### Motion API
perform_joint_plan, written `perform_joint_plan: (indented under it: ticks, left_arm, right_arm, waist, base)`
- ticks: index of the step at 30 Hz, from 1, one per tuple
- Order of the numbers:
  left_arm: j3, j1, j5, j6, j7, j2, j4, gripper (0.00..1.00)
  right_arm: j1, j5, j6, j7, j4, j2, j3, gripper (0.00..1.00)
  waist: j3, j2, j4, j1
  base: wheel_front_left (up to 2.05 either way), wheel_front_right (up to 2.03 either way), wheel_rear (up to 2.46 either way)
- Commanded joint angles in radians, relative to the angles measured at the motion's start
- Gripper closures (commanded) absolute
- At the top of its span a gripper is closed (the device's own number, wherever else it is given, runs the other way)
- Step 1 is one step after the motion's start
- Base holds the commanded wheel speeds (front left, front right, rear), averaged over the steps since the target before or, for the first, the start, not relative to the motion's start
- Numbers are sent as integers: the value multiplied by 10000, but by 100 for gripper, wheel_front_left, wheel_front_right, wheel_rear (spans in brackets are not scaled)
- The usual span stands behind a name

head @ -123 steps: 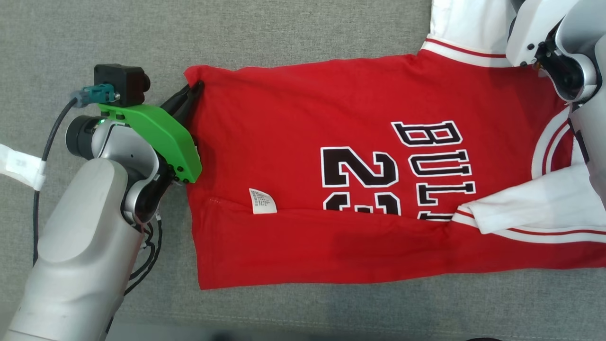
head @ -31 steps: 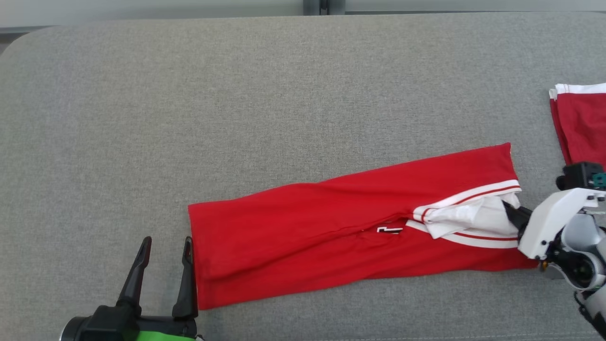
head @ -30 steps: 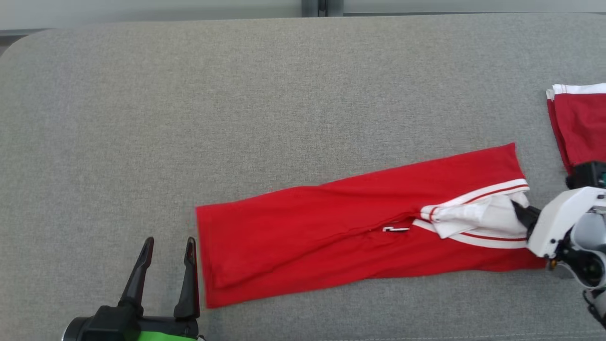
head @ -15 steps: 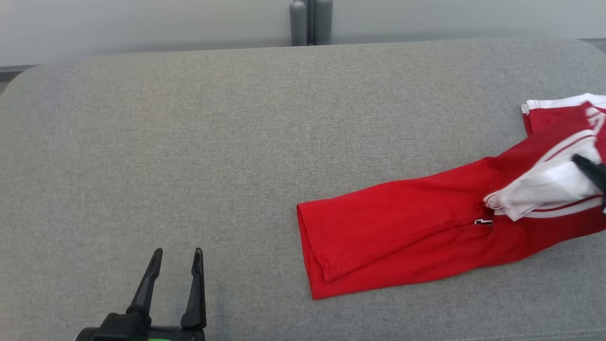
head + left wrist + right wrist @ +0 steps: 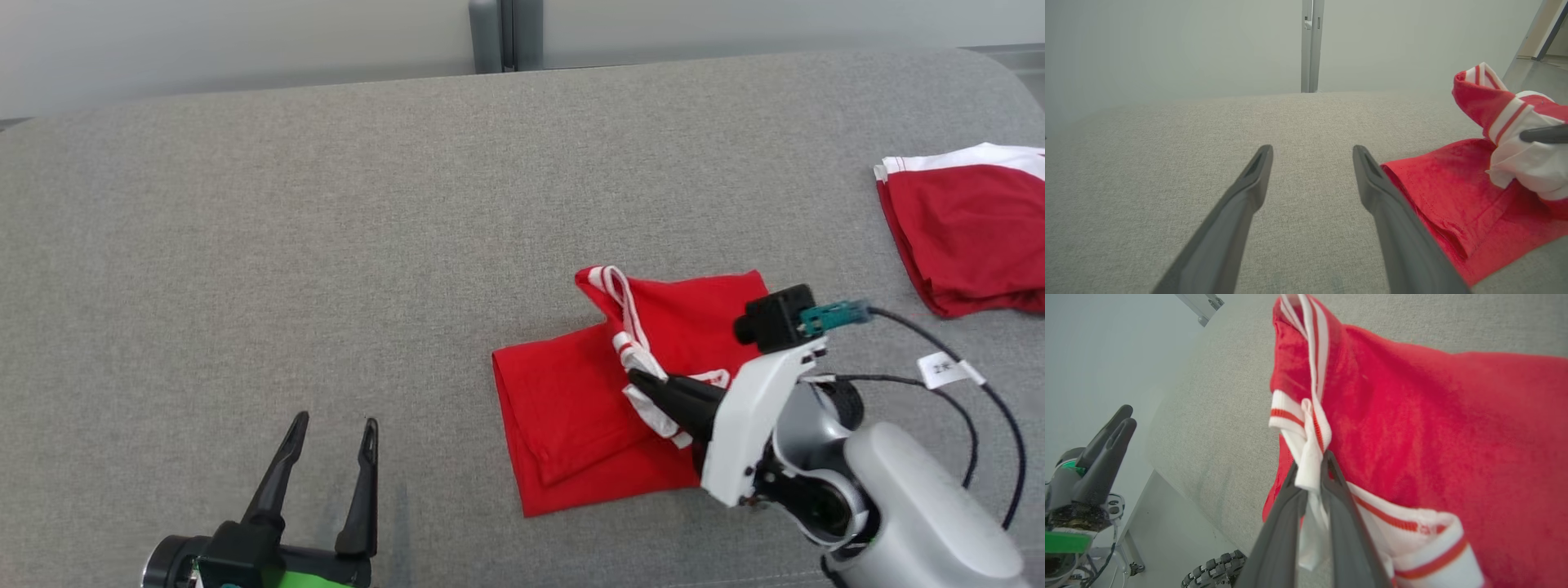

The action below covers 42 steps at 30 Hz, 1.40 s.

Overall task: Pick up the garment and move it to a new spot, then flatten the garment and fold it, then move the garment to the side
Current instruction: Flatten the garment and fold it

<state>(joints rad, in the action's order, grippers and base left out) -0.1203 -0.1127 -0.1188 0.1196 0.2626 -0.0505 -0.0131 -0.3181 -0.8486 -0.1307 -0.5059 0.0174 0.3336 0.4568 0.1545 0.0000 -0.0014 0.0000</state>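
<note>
The garment (image 5: 571,408) is a red jersey with white, red-striped trim, lying doubled over on the grey padded surface (image 5: 326,204). My right gripper (image 5: 641,380) is shut on its white-trimmed end, held over the red lower layer. In the right wrist view the dark fingers (image 5: 1339,490) pinch a strip of white fabric of the garment (image 5: 1412,416). My left gripper (image 5: 335,420) stands open at the lower left, apart from the cloth, with nothing between its fingers. In the left wrist view the left gripper (image 5: 1312,149) has the garment (image 5: 1433,192) to its right.
Another folded red and white piece of clothing (image 5: 963,237) lies at the far right edge. A grey post (image 5: 498,33) stands behind the surface. My right arm's cables (image 5: 939,367) trail to the right. The surface's front edge runs close to both arms.
The right gripper has carried the white-trimmed end leftward over the red body, doubling the long strip. The head view has shifted. The left gripper stays open and off the cloth.
</note>
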Motion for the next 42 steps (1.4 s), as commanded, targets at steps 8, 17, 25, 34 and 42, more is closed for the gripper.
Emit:
perform_joint_plan:
  ticks: [8, 17, 25, 34, 42]
  left_arm:
    - [-34, -158, 68, -55, 22, -16, 7, 0]
    - [15, -262, 26, -97, 22, -16, -87, 0]
    - [9, -237, 138, -26, 24, -18, -260, 0]
    - [143, -492, 377, 7, 23, -41, -380, 0]
    - [483, -726, 145, -52, 23, -23, -166, 0]
  right_arm:
    - [-140, 1280, 0, 1314, 1998, -1665, 438, 100]
    - [-339, 1624, 0, 1409, 2783, -1958, 594, 100]
    - [-552, 1562, 0, 1570, 2826, -2332, 893, 0]
    - [71, 1943, 2, 2030, 892, -1540, 515, 0]
    - [1487, 3241, 2, 2871, -677, -421, -2068, 0]
  waist:
    - [-112, 0, 241, 0]
    - [-157, 0, 224, 0]
    - [-170, 0, 93, 0]
    - [-602, 0, 74, 0]
    - [-1066, 0, 20, 0]
  base:
    - [0, 0, 0]
    - [0, 0, 0]
    - [0, 0, 0]
    - [0, 0, 0]
    - [0, 0, 0]
